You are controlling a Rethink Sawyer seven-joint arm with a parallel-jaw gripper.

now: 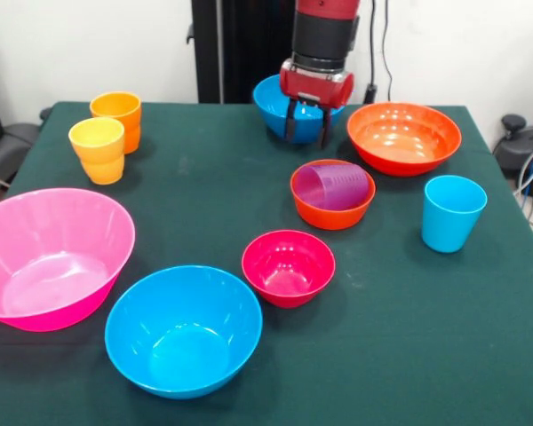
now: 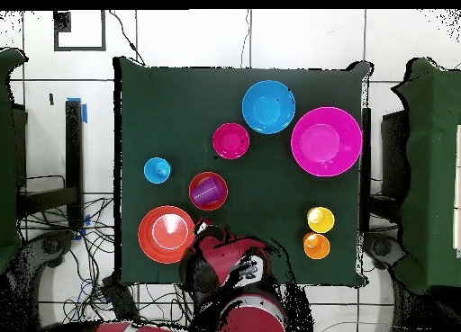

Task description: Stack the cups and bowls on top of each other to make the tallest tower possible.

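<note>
A red and black Sawyer arm hangs over the far side of a dark green cloth-covered table (image 1: 249, 186), its gripper (image 1: 307, 135) poised with two dark fingers spread apart and holding nothing, in front of a round glossy blue plastic bowl (image 1: 274, 105) at the table's back edge.

Taking the small orange-red plastic bowl (image 1: 331, 197) near the table's centre as the landmark: a translucent purple plastic tumbler (image 1: 336, 185) lies tipped on its side inside it. The gripper hovers just behind this bowl, not touching it. A wide orange-red plastic bowl (image 1: 403, 136) sits behind it and to the picture's right, close beside it. A smooth light blue plastic cup (image 1: 451, 212) stands upright to its right, apart from it. A small magenta plastic bowl (image 1: 288, 266) rests just in front of it, toward the camera. Farther forward and left sits a second, larger blue plastic bowl (image 1: 183, 329), and beyond that, at the table's left edge, the largest bowl, pink and glossy (image 1: 49, 256). Well to the landmark's left, near the far corner, a yellow-orange plastic cup (image 1: 98, 149) and an orange plastic cup (image 1: 117, 117) stand upright, touching or nearly so.
</note>
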